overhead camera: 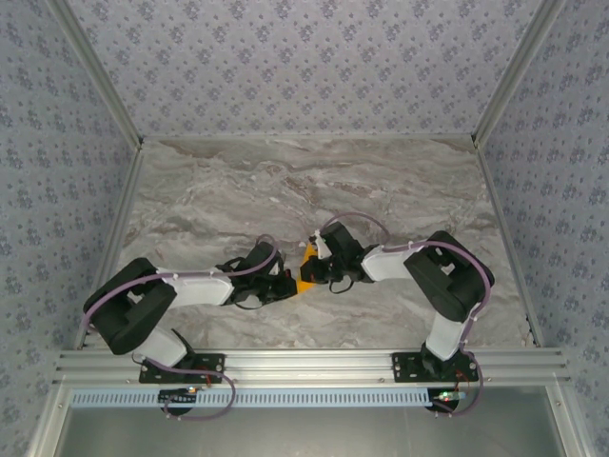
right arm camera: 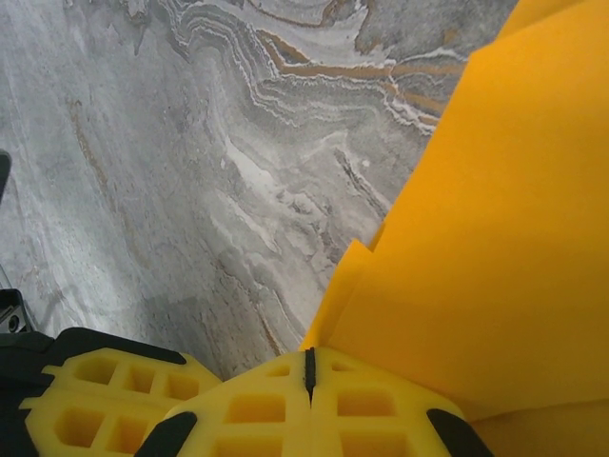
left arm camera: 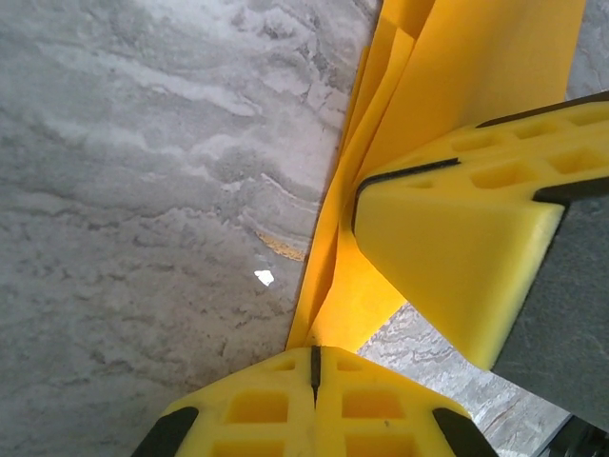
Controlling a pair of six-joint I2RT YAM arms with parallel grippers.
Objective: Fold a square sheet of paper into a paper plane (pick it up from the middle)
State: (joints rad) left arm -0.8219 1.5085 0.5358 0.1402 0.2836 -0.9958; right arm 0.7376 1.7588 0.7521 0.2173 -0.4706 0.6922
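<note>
Left tool [left arm camera: 314,367]: clamped on the folded orange paper sheet [left arm camera: 476,67].
Right tool [right arm camera: 308,376]: clamped likewise (opposed pinches, I judge, keep layers aligned).
Sheet: between my tools, over the worktop [overhead camera: 314,181], centrally.

One orange sheet [right arm camera: 495,238] (seemingly folded), one table [overhead camera: 285,181], two hands: left hand [left arm camera: 314,371], right hand [right arm camera: 307,369].

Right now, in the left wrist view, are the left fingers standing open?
No, the left fingers are pressed together, with an edge of the folded orange paper pinched between them.
</note>
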